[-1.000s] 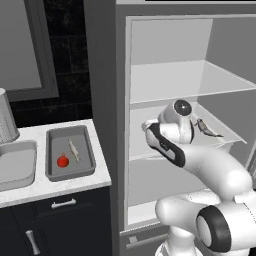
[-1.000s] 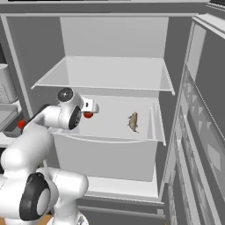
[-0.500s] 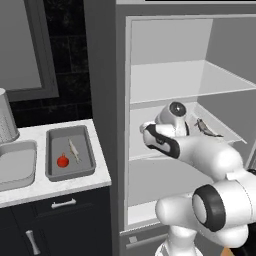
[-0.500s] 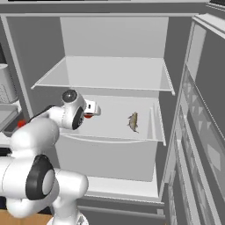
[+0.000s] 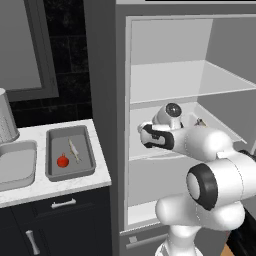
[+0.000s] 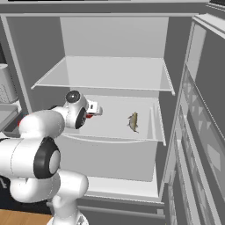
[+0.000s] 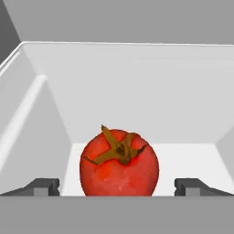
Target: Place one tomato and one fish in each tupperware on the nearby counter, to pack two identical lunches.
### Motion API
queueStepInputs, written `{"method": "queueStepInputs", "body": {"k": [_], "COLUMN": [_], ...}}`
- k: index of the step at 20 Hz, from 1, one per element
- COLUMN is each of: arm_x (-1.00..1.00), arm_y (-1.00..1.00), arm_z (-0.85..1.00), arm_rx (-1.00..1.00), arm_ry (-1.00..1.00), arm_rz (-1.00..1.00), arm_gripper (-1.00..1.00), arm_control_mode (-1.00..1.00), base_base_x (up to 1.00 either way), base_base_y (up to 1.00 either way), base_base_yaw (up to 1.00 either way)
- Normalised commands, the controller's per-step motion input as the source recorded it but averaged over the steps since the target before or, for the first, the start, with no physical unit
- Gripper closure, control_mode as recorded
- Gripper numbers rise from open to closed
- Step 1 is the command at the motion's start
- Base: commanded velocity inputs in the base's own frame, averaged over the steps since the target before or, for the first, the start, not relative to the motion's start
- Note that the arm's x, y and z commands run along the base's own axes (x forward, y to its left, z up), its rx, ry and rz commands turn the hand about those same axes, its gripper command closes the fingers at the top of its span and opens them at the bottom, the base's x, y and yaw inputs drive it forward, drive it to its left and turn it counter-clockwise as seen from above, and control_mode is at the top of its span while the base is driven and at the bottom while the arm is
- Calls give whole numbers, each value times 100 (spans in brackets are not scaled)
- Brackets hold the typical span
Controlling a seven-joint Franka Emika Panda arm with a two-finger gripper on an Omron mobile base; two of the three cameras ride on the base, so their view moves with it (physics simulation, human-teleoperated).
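Left base view, going left to right: one tupperware (image 5: 70,153) is being shown on the counter (image 5: 60,182), already loaded with a tomato (image 5: 62,161) and a fish (image 5: 74,149); the gripper (image 5: 145,136) is being reached into the fridge (image 5: 172,95) at the middle shelf (image 6: 115,127). Right base view: a second fish (image 6: 133,121) is lying on that shelf, right of the hand. Hand view: a second tomato (image 7: 119,163) is being framed between the spread, empty fingertips (image 7: 43,186). Step judged in hand: second tomato pickup. Next, the claw is likely needing to be advanced and pressed around it.
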Motion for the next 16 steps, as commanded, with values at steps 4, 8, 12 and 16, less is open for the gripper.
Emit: {"method": "queueStepInputs", "body": {"k": [4,8,12,16], "arm_x": [1,8,22,-23], "arm_y": [0,0,0,-2], "arm_z": [-75,-48,-3,0], "arm_rx": [0,0,0,1], "arm_ry": [0,-3,-2,-10], "arm_rz": [0,0,0,0], "arm_gripper": [100,100,100,100], "arm_control_mode": [-100,-100,-100,-100], "base_base_x": [0,0,0,0], "base_base_y": [0,0,0,0], "base_base_yaw": [0,0,0,0]}}
